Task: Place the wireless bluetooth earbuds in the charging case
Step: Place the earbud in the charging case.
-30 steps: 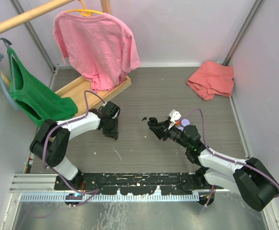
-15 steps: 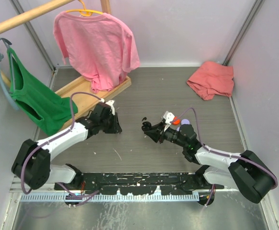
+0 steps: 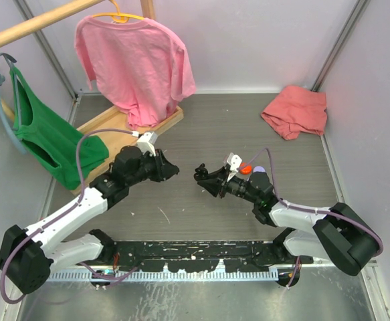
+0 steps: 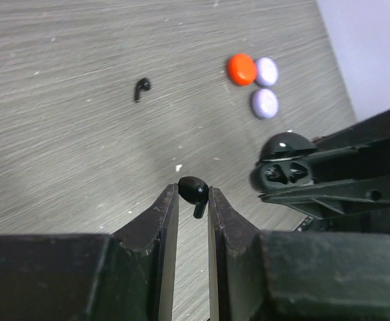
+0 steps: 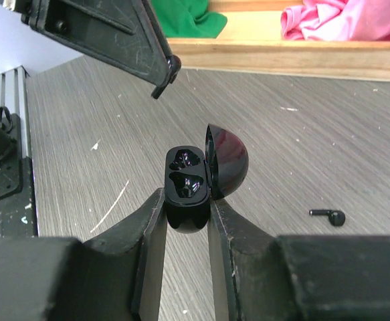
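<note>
My left gripper (image 4: 193, 195) is shut on a black earbud (image 4: 193, 190), pinched at the fingertips with its stem pointing down. My right gripper (image 5: 186, 200) is shut on the black charging case (image 5: 188, 184). Its lid (image 5: 227, 162) is swung open and both sockets are empty. In the top view the left gripper (image 3: 173, 171) and right gripper (image 3: 200, 175) face each other a short gap apart at the table's middle. From the left wrist the case (image 4: 285, 170) sits just right of the held earbud. A second black earbud (image 4: 141, 87) lies loose on the table (image 5: 328, 216).
An orange-red round case (image 4: 241, 69) and two lilac round cases (image 4: 266, 70) (image 4: 265, 102) lie together beside the right arm. A wooden rack base (image 3: 124, 124) with a pink shirt (image 3: 138, 60) and a green garment (image 3: 47, 137) stands back left. A salmon cloth (image 3: 295, 110) lies back right.
The left arm has swung from pointing down at the table to reaching right, bringing its gripper with the earbud close to the case. The right gripper has shifted slightly left.
</note>
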Controlling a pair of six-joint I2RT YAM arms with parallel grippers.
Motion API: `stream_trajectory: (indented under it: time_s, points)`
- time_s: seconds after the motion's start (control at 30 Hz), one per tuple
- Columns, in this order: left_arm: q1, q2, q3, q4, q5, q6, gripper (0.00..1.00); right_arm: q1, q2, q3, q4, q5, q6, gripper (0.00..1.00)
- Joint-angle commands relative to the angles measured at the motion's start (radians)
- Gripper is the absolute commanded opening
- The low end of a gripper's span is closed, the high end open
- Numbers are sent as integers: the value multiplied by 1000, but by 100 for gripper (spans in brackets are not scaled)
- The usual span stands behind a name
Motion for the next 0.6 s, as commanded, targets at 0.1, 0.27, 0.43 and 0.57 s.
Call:
stream_trajectory:
  time_s: [0.1, 0.27, 0.43, 0.57]
  points:
    - [-84, -57, -8, 207, -10, -23, 11, 10, 13, 54, 150, -9, 56, 2]
    - [-137, -75, -16, 282, -53, -5, 12, 13, 15, 63, 180, -4, 83, 2]
    - [-183, -86, -26, 355, -96, 20, 12, 17, 13, 68, 203, 9, 103, 2]
    - [-228, -79, -35, 401, -133, 45, 12, 22, 9, 70, 214, 23, 105, 2]
